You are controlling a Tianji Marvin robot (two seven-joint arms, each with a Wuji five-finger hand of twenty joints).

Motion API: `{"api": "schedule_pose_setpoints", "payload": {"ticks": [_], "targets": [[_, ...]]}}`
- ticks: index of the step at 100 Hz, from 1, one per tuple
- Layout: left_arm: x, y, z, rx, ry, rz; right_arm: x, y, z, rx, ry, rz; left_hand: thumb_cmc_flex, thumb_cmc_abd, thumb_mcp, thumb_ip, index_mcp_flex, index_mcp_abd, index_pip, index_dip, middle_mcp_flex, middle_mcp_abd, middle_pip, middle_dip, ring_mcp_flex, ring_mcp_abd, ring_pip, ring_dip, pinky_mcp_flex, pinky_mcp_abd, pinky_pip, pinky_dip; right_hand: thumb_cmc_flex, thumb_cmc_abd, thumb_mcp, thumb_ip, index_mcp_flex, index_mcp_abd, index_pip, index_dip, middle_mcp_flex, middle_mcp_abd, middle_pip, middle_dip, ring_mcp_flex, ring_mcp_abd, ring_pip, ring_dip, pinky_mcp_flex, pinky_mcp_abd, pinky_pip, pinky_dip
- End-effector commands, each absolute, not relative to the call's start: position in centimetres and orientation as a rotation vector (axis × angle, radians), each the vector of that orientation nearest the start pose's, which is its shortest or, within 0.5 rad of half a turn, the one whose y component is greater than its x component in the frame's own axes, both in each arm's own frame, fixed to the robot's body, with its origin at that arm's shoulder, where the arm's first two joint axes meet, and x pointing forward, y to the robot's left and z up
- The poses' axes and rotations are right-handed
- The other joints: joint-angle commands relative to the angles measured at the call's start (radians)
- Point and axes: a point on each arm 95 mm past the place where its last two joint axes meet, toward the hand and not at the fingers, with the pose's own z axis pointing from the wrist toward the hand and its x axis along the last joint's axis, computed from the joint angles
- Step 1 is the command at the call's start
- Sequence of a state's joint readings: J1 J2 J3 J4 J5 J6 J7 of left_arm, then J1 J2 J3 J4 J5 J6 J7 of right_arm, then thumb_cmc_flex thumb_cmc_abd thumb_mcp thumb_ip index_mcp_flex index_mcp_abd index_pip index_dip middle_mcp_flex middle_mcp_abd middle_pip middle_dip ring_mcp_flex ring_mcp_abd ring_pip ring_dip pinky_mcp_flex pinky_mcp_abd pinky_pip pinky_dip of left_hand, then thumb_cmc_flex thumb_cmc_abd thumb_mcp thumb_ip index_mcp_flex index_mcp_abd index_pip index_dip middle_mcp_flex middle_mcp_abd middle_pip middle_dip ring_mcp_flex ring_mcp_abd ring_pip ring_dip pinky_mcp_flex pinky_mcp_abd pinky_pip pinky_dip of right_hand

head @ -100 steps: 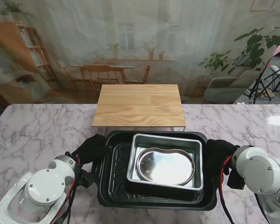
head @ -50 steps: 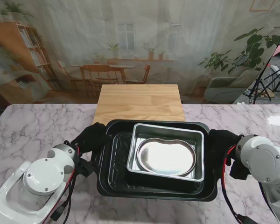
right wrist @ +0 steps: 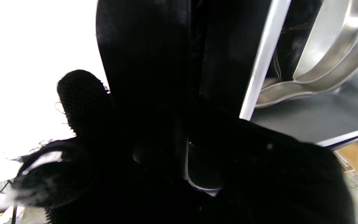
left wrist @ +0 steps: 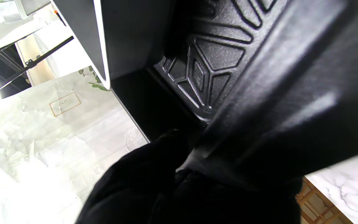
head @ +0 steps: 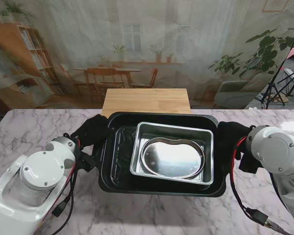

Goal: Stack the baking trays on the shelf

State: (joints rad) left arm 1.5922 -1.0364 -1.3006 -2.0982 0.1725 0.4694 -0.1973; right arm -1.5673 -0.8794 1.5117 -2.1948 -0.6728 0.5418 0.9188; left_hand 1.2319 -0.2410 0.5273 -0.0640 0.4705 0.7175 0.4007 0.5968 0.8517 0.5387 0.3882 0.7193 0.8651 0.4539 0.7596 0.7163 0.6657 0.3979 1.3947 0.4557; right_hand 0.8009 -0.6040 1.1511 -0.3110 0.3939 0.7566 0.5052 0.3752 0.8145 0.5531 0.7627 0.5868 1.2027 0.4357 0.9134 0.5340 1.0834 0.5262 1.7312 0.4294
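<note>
Left hand (head: 92, 133) and right hand (head: 229, 142) fingers gripped black baking tray (head: 116, 161) ends, silver tray (head: 172, 130) and oval dish (head: 172, 157) nested inside, partly over wooden shelf (head: 146, 100)

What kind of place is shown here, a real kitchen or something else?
Probably a robot test studio, not a kitchen: a printed café backdrop, light-stand tripods, and a marble-look table with a small wooden shelf.
</note>
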Motion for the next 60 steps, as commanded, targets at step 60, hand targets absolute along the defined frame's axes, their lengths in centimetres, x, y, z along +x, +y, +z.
{"api": "schedule_pose_setpoints", "payload": {"ticks": [60], "targets": [[38.2, -8.3, -13.5, -1.940, 1.230, -2.091, 39.1, 4.4, -11.4, -2.229, -2.000, -1.695, 0.057, -0.036, 0.045, -0.016, 0.403, -0.551, 0.259, 0.022, 0.063, -0.282, 0.068, 0.031, 0.098, -0.129, 0.054, 0.025, 0.124, -0.259, 0.039, -0.025, 0.155, -0.019, 0.207, 0.057, 0.205, -0.616, 0.066, -0.012, 0.018, -0.253, 0.090, 0.021, 0.106, -0.285, 0.299, 0.013, 0.072, -0.443, 0.075, 0.023]]}}
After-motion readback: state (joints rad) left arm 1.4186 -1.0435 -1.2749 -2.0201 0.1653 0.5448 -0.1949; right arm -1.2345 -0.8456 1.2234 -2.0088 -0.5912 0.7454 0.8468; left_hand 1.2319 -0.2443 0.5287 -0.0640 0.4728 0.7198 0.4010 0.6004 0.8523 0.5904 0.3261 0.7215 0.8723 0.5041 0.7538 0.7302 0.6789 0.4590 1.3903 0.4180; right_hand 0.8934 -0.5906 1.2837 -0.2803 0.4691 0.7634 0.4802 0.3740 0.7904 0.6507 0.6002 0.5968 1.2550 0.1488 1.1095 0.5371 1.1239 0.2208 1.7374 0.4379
